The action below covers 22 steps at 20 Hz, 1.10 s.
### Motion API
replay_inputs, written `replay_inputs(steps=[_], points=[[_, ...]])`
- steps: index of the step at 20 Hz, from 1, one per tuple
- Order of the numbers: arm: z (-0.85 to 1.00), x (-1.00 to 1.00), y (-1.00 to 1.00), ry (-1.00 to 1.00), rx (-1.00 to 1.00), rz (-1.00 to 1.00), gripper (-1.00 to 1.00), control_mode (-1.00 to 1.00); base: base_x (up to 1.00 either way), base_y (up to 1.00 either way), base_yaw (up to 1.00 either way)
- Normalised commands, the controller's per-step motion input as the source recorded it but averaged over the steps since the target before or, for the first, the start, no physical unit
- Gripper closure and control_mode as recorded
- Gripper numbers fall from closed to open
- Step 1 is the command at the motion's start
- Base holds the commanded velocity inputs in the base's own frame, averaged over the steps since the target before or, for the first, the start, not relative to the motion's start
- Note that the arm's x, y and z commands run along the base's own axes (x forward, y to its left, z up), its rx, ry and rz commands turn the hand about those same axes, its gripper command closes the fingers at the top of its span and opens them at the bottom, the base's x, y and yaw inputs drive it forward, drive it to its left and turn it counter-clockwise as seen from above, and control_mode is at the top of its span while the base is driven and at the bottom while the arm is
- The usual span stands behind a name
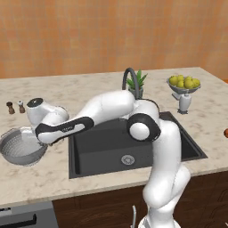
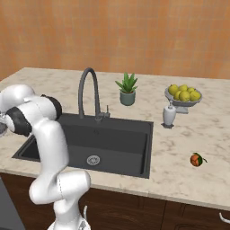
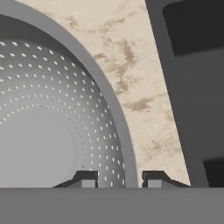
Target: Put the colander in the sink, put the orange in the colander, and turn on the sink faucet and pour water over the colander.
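Hand view puts my gripper (image 3: 118, 179) astride the colander (image 3: 48, 127) rim, one fingertip (image 3: 85, 178) inside the bowl, the other outside, the rim between them not yet pinched. From the left base view, I see the colander (image 1: 20, 147) sitting on the counter (image 1: 89, 91) left of the sink (image 1: 129, 149), my arm stretched across to it. The right base view shows the orange (image 2: 196, 159) on the counter right of the sink (image 2: 96, 143), well apart from it, and the faucet (image 2: 88, 92) arching at the far edge.
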Motion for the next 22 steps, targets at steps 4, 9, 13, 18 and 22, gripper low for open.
replay_inputs(steps=[4,9,13,18,22], points=[[0.09,-0.55,-0.64,-0.16,0.34,-0.40,1.00,-1.00,0.00,0.00,0.00],[0.63,-0.70,-0.55,-0.32,0.30,-0.30,1.00,-1.00,0.00,0.00,0.00],[1.00,-0.96,-0.64,-0.32,0.24,-0.17,1.00,-1.00,0.00,0.00,0.00],[1.00,-0.99,-0.77,-0.05,0.24,-0.11,1.00,-1.00,0.00,0.00,0.00],[1.00,-0.94,-0.77,0.09,0.13,-0.07,1.00,-1.00,0.00,0.00,0.00]])
